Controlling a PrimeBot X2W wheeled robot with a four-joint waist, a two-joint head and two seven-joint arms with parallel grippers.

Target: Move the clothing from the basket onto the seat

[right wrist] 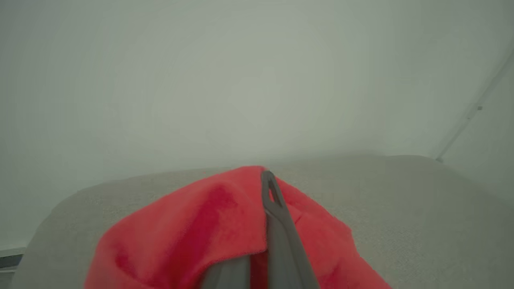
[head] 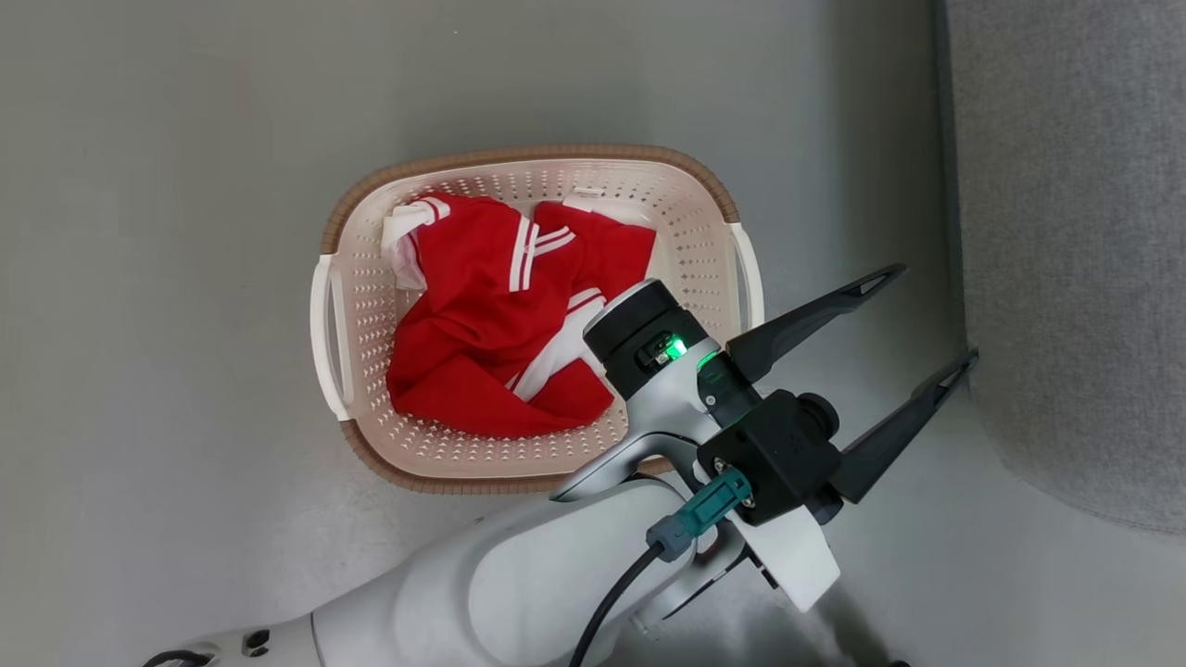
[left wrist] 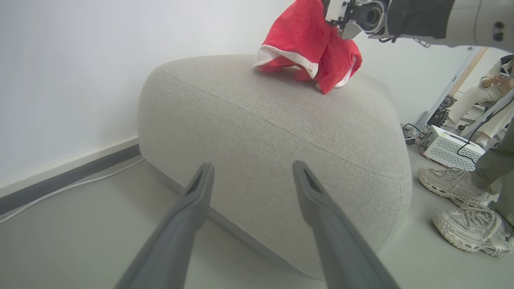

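Observation:
The cream-white basket [head: 537, 154] stands on the grey floor with red, white-striped clothing [head: 491, 315] crumpled inside it. My left gripper [head: 931, 315] hovers open and empty just right of the basket, its fingers aimed at the grey seat [head: 1075, 232]. The left wrist view has those open fingers [left wrist: 253, 165] facing the seat's [left wrist: 261, 120] side. Above the seat's top, my right arm's wrist [left wrist: 361, 14] holds a second red garment [left wrist: 309, 44], whose lower edge touches the cushion. In the right wrist view my right gripper [right wrist: 266, 180] is shut on that red garment [right wrist: 192, 224] over the seat [right wrist: 421, 192].
A person's pale sneakers [left wrist: 445, 182] stand on the floor close to the seat's right side. A white electronics box [left wrist: 449, 148] with cables sits behind them, and another person [left wrist: 490, 92] sits farther back. A white wall and a cable [left wrist: 60, 188] run behind the seat.

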